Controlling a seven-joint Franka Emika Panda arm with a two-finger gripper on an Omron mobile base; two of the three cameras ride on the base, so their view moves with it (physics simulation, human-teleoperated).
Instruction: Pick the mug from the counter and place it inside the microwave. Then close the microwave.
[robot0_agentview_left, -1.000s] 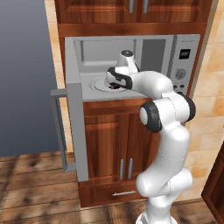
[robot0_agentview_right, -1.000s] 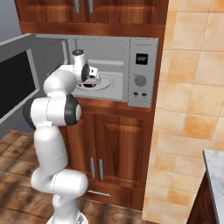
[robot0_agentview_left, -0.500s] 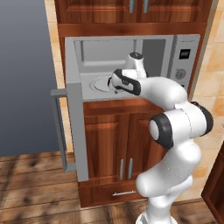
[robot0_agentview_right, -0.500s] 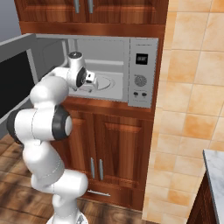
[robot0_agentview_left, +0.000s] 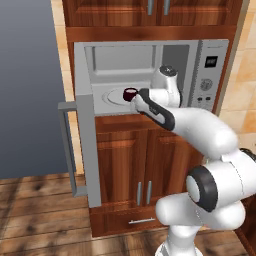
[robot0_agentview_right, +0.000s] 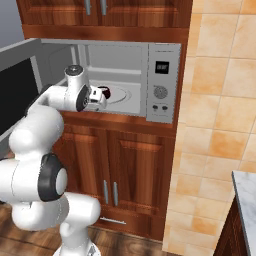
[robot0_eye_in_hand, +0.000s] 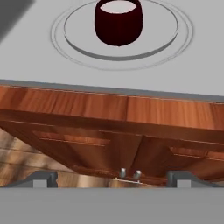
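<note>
Mug-wise, my part of the carrying looks done; what counts now is where everything lies from my fingers. Nearest, my two small dark fingertips (robot0_eye_in_hand: 43, 178) stand wide apart at the bottom of the hand view with nothing between them, so I am holding nothing. My gripper (robot0_agentview_left: 134, 98) hovers just outside the mouth of the wide silver-grey microwave (robot0_agentview_left: 210, 75), over its front lip and the reddish-brown wooden cabinets (robot0_eye_in_hand: 118, 118) below.

Beyond the lip, straight ahead of my fingers, the small squat dark maroon mug (robot0_eye_in_hand: 119, 22) with its pale inside stands upright on the round turntable (robot0_eye_in_hand: 162, 30), apart from me and well inside the cavity. It is round, so I read no long axis, and I cannot make out a handle.

Farther off, to my left, the microwave door with its dark window (robot0_agentview_right: 15, 95) and long bar handle (robot0_agentview_left: 67, 145) stands swung wide open. I judge the coming move turns on that: the door's free edge lies off to my left, so I must get behind it and push it shut.
</note>
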